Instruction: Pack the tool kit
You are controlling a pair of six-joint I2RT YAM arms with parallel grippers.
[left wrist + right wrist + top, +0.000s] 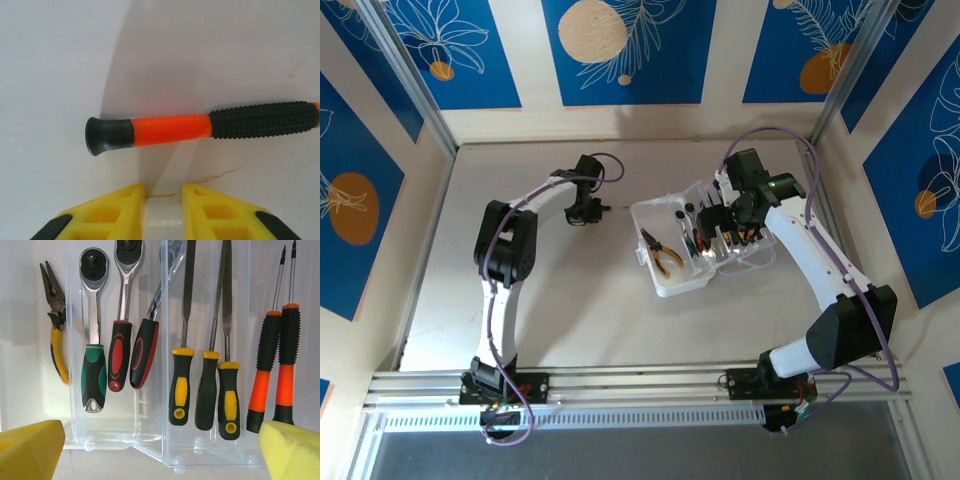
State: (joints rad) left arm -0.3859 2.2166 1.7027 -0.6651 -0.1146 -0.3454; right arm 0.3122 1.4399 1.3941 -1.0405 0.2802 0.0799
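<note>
top view: i see clear case (665, 285) lying open, right of centre on table (570, 320), pliers (663, 252) in left half; left gripper (586, 210) well apart on its left.
left wrist adds: orange-black screwdriver (170, 129) flat on table just past fingertips; jaws near together, narrow gap, nothing pinched.
right wrist adds: right gripper (161, 432) spread wide over case; ratchets (120, 355), files (207, 390), screwdriver pair (262, 375) in slots.

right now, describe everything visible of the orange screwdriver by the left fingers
The screwdriver lies flat on the white table, its handle crosswise in the left wrist view: flared black end cap, smooth orange middle, knobbly black rubber-like grip, then orange again at the frame edge. The yellow left fingers sit just short of it, apparently not touching.
</note>
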